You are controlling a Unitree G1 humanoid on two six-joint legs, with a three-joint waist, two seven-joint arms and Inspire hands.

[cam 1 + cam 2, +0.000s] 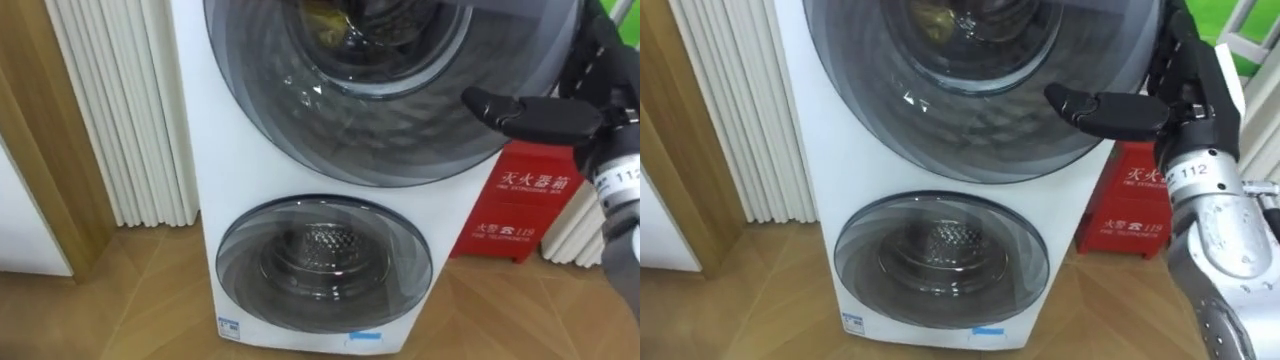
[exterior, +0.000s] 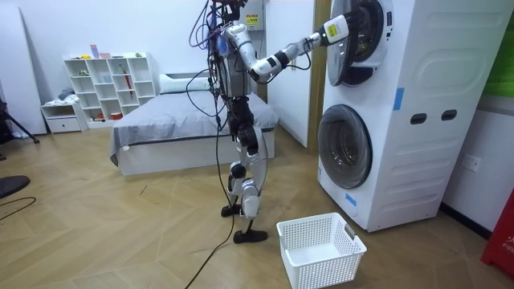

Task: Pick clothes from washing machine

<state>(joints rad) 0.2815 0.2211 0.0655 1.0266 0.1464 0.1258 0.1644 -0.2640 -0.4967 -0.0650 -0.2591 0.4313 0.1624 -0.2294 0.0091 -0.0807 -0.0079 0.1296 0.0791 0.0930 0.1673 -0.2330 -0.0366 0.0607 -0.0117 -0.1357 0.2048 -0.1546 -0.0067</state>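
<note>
Yellowish clothes (image 1: pixel 328 18) behind the glass of the upper door (image 1: pixel 390 120), inside the top drum of the white washing machine (image 1: pixel 215 170). At that door's right rim, the right robot hand (image 1: pixel 1188 95): thumb stretched flat across the dark front, fingers up along the edge, impossible to tell whether hooked round it. Below, the lower door (image 1: pixel 325 262), closed, bare metal drum behind it. Just right of the machine, a red box (image 1: pixel 522 200) on the wooden floor; to the left, a white ribbed panel (image 1: pixel 115 110). In the room view: standing upright before the machine, right arm raised to the upper door, white basket (image 2: pixel 325 269) on the floor near the feet, bed (image 2: pixel 173 128) and white shelf (image 2: pixel 108 80) behind.
</note>
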